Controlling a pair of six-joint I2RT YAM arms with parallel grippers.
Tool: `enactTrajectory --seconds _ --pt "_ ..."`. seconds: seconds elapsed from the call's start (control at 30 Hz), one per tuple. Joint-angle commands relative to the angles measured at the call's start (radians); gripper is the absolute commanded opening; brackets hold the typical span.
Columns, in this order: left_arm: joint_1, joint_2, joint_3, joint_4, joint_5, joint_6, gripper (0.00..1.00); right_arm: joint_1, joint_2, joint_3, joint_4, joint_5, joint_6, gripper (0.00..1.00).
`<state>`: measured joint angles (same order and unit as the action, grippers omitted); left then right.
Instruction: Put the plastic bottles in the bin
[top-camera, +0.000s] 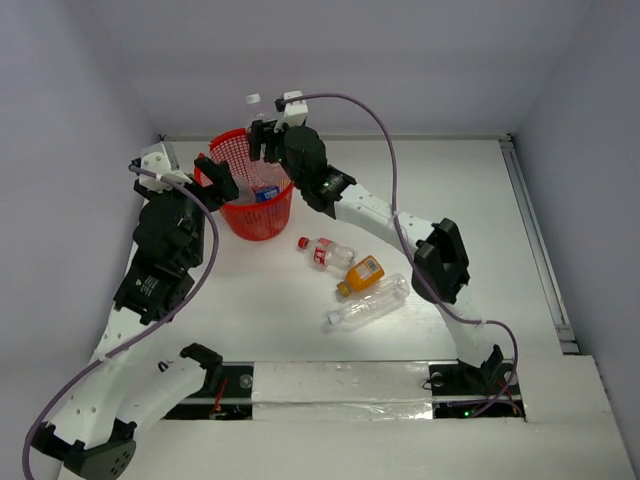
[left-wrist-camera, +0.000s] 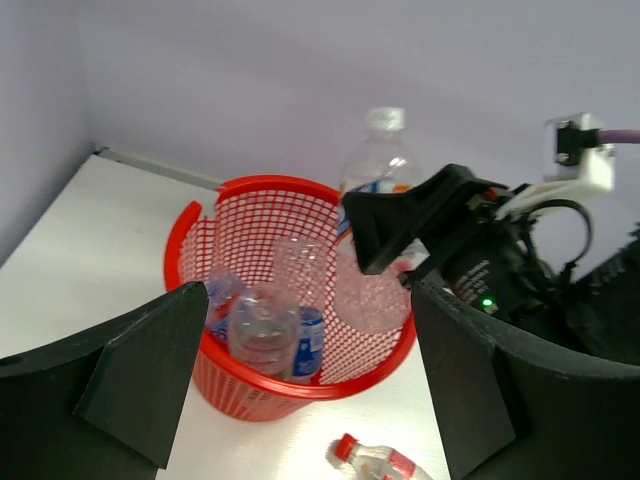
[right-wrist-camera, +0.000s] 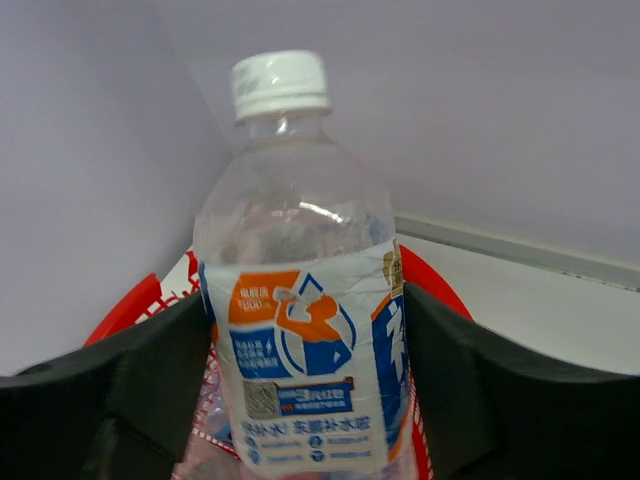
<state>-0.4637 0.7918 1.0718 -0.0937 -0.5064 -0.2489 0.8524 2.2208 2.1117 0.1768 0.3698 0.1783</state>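
Right hand (right-wrist-camera: 305, 395) is clamped on a white-capped water bottle (right-wrist-camera: 300, 290) with a blue and orange label, one finger pressing each side, bottle upright. Straight below the hand is the red mesh bin (top-camera: 258, 218), so the bottle hangs over its opening. Down inside are a few more: a clear bottle (left-wrist-camera: 262, 325) touching a blue-labelled one (left-wrist-camera: 311, 342), plus another clear one I can't make out well.

Left hand (top-camera: 215, 180) sits across the bin from the right hand, just beside the rim, fingers spread wide with nothing between them.

Back from the right hand, toward its arm's base, three bottles lie close together on the white desk (top-camera: 460, 200): a red-capped bottle (top-camera: 322, 251), an orange bottle (top-camera: 361, 275) and a long clear bottle (top-camera: 368, 305). None of them touch the bin. Plain pale lilac walls all round, and a purple cable (top-camera: 385, 130) loops above the right arm.
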Motion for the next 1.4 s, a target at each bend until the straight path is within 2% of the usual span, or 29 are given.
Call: enactTrajectory --seconds 0.0,0.1,0.33,0.43,0.47,0.53,0.57,0.6,0.63,0.67,0.7,0.73,0.77,0.87,0.93,0.97,1.07,1.17,1.27,1.3,1.37 --pt "-0.001 -0.026 0.014 0.052 0.087 -0.041 0.80 0.007 -0.070 -0.028 0.069 -0.011 -0.010 0.83" --pt "-0.001 -0.042 0.028 0.054 0.169 -0.050 0.79 0.007 -0.104 -0.064 0.078 -0.009 -0.017 0.91" --pt "-0.001 -0.037 0.016 0.051 0.278 -0.062 0.71 0.007 -0.134 -0.070 0.055 0.012 -0.037 0.92" --pt "-0.021 -0.032 0.007 0.052 0.338 -0.066 0.62 0.007 -0.202 -0.140 0.069 0.030 -0.025 0.90" --pt "-0.030 -0.020 0.004 0.054 0.360 -0.067 0.56 0.007 -0.260 -0.172 0.078 0.037 -0.023 0.89" --pt "-0.065 0.000 0.002 0.051 0.381 -0.063 0.50 0.007 -0.334 -0.251 0.116 0.072 -0.005 0.73" --pt "-0.085 0.024 0.004 0.048 0.385 -0.061 0.39 -0.004 -0.375 -0.347 0.130 0.083 0.006 0.64" --pt "-0.108 0.038 0.002 0.045 0.384 -0.064 0.30 -0.015 -0.466 -0.405 0.144 0.090 0.036 0.43" --pt "-0.174 0.052 0.001 0.046 0.379 -0.067 0.21 -0.015 -0.519 -0.473 0.192 0.103 0.053 0.33" --pt "-0.220 0.081 -0.009 0.048 0.352 -0.072 0.09 -0.030 -0.573 -0.609 0.216 0.106 0.073 0.25" --pt "-0.271 0.096 -0.018 0.064 0.320 -0.073 0.07 -0.044 -0.625 -0.672 0.236 0.106 0.125 0.15" --pt "-0.370 0.131 -0.029 0.072 0.281 -0.075 0.07 -0.044 -0.727 -0.730 0.237 0.109 0.150 0.13" --pt "-0.412 0.153 -0.056 0.084 0.202 -0.075 0.07 -0.044 -0.778 -0.837 0.234 0.119 0.170 0.12" --pt "-0.489 0.255 -0.105 0.133 0.155 -0.084 0.12 -0.053 -0.966 -0.978 0.178 0.126 0.252 0.12" --pt "-0.498 0.308 -0.124 0.176 0.173 -0.078 0.18 -0.053 -1.050 -1.108 0.121 0.112 0.317 0.12" --pt "-0.498 0.355 -0.133 0.189 0.189 -0.072 0.25 -0.053 -1.131 -1.149 0.101 0.089 0.331 0.12" --pt "-0.527 0.427 -0.147 0.212 0.282 -0.027 0.37 -0.053 -1.287 -1.309 0.015 0.066 0.389 0.13" --pt "-0.588 0.478 -0.164 0.229 0.333 0.009 0.45 -0.053 -1.386 -1.433 -0.071 0.061 0.427 0.17" --pt "-0.657 0.510 -0.190 0.256 0.350 0.028 0.56 -0.053 -1.467 -1.493 -0.149 0.060 0.455 0.37" --pt "-0.676 0.520 -0.197 0.268 0.329 0.031 0.59 -0.053 -1.489 -1.501 -0.166 0.060 0.467 0.48" --pt "-0.716 0.553 -0.208 0.316 0.327 0.037 0.69 -0.053 -1.509 -1.516 -0.206 0.075 0.480 0.56"
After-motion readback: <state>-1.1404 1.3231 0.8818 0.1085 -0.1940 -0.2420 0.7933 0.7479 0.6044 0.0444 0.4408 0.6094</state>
